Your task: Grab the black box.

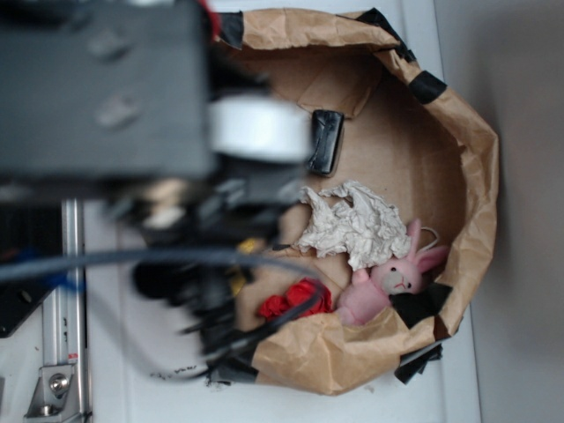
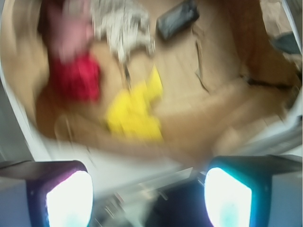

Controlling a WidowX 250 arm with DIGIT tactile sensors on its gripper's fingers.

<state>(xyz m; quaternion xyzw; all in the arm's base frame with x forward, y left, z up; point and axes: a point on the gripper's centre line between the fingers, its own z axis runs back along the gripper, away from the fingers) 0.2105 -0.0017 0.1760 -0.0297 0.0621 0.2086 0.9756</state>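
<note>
The black box [image 1: 325, 141] lies flat on the brown paper floor at the back of the paper-walled bin [image 1: 477, 176], next to the white band of my blurred arm [image 1: 106, 88]. In the wrist view the black box [image 2: 177, 19] is small and far off at the top, well ahead of my gripper [image 2: 149, 198]. Both fingers stand wide apart, open, their pads [image 2: 70, 198] glowing white with nothing between them. They hover near the bin's near wall [image 2: 222, 113], over a white and dark surface. The wrist view is heavily motion-blurred.
In the bin lie crumpled white paper [image 1: 352, 225], a pink plush bunny [image 1: 388, 282] and a red cloth [image 1: 295, 300]. A yellow object [image 2: 135, 111] shows between gripper and box. Black tape patches [image 1: 427, 86] mark the bin's rim. A metal rail [image 1: 69, 300] runs at left.
</note>
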